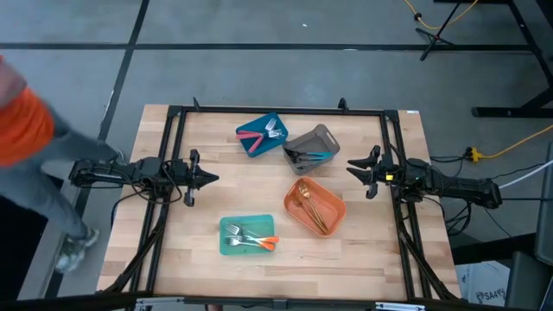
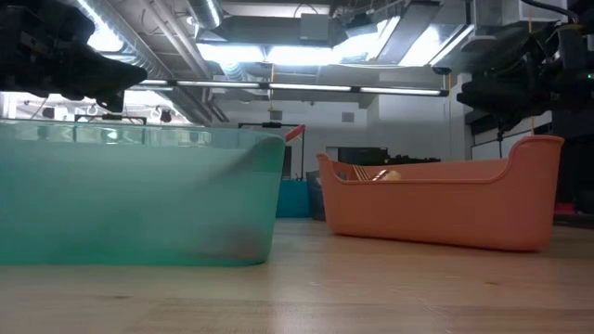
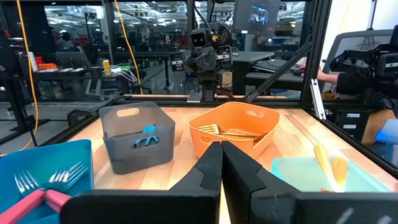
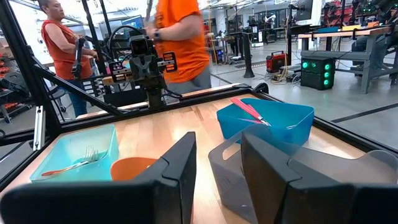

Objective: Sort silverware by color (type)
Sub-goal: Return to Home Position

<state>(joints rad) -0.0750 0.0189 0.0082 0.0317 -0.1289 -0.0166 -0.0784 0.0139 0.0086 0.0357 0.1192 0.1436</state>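
On the pale wooden worktop (image 1: 199,268), every piece of silverware (image 3: 227,132) I can find lies inside a bin, grouped by colour. The pink-handled forks (image 1: 252,141) are in the blue bin (image 1: 262,121). The blue-handled pieces (image 1: 316,156) are in the grey bin (image 1: 321,131). The gold utensils (image 1: 309,203) are in the orange bin (image 1: 340,206), and the orange-handled forks (image 1: 259,241) are in the teal bin (image 1: 251,222). To me the sorting looks finished.

My left claw (image 3: 221,149) hangs over the left side of the worktop, fingers pressed together with nothing between them. My right claw (image 4: 217,142) hangs over the right side, fingers parted by a moderate gap and also empty. The two point at each other across the bins.

If I had to lift a piece again, I would expect it to be light, thin and stiff, with slick tines that could slip or spring out of a pinch. I would close across the narrow width of the handle near its middle, where the coloured part should give more grip. The pieces overlap in the bins, so a neighbour could come up with the one I take.

The wood is flat, matte and bare between the bins, fenced by a black frame (image 1: 216,111). Beyond it is a grey floor (image 1: 259,52) with a yellow cable (image 1: 510,142) on the right. A person in an orange top (image 1: 22,121) stands blurred just off the left arm. The low view shows a workshop ceiling with strip lights.
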